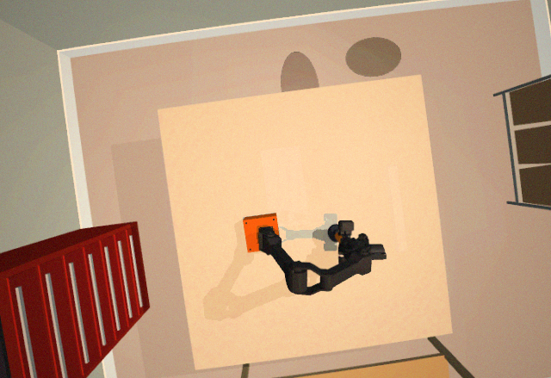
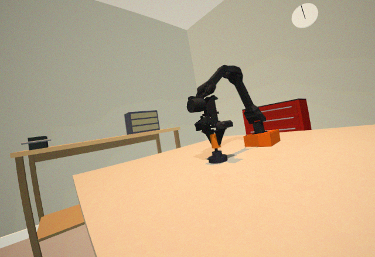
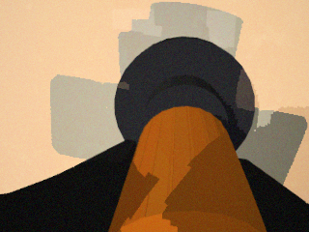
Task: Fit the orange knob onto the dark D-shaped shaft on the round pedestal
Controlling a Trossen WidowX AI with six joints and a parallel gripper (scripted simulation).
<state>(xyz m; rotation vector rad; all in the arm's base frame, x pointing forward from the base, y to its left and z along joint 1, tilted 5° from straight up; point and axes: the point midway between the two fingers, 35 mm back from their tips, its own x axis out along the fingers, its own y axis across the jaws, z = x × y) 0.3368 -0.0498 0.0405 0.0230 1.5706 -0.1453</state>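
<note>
The orange knob (image 2: 215, 141) (image 3: 185, 159) is held slightly tilted, just above the dark round pedestal (image 2: 217, 158) (image 3: 159, 63). My gripper (image 2: 215, 143) is shut on the knob, one finger on each side. In the exterior view a short piece of the dark shaft (image 2: 215, 149) shows between the knob's lower end and the pedestal; the knob's lower end is at the shaft's top. In the wrist view the knob hides the shaft. Whether the flat sides line up cannot be seen. In the top view the arm covers most of the knob, over the pedestal (image 1: 332, 232).
The arm's orange base block (image 1: 250, 232) (image 2: 262, 139) stands on the table (image 1: 222, 156) (image 2: 211, 205). A red drawer cabinet (image 1: 80, 302) (image 2: 298, 115) stands beyond the table. A wooden bench (image 2: 99, 140) stands behind, at the left of the exterior view.
</note>
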